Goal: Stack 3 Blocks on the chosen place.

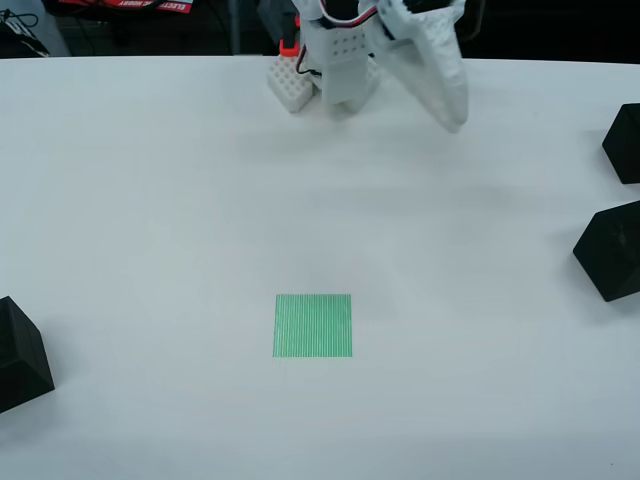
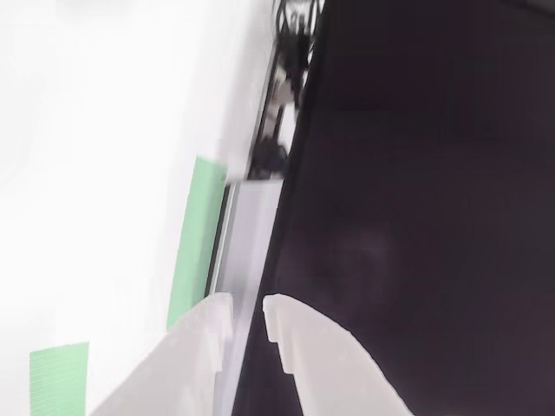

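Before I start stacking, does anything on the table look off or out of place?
Nothing damaged. The green square is bare, and the three black cubes sit wide apart at the table edges: one at left, two at right, all partly cropped.

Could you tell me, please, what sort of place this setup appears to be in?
Probably a robotics lab or hobby workbench. A plain white tabletop bears a flat green striped square patch and matte black cubes, the white plastic robot arm stands at its far edge, and cables and clutter lie behind.
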